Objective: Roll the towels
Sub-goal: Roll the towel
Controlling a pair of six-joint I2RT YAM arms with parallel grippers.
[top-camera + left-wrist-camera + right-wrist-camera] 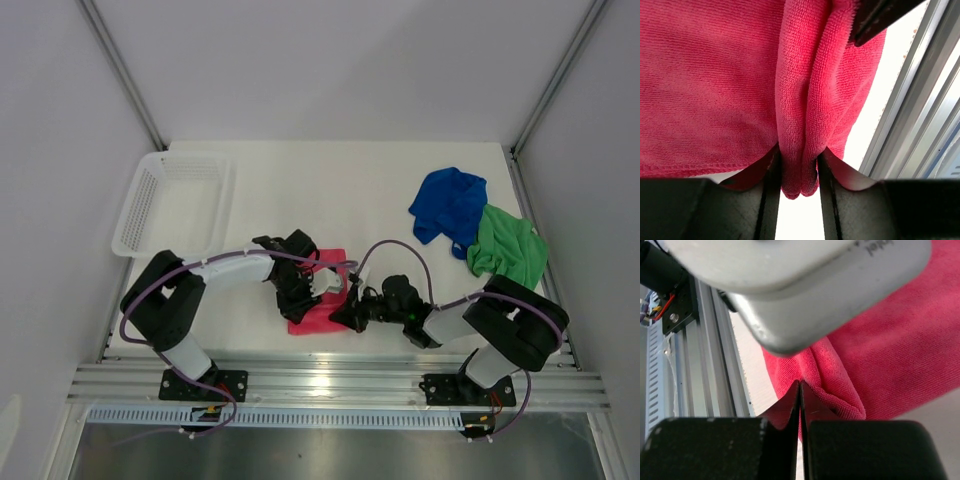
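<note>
The pink towel (318, 305) lies at the near edge of the bench (330, 190), between the two arms. The left fingers (765, 210) pinch a doubled fold of it, probably the start of the roll. The right fingers (780, 450) are pressed together at that raised edge (whether they catch cloth, I cannot tell). The blue towel (450, 205) and green towel (510, 250) lie crumpled far right. Lettering on the white casing (805, 290) is cut off and unreadable.
</note>
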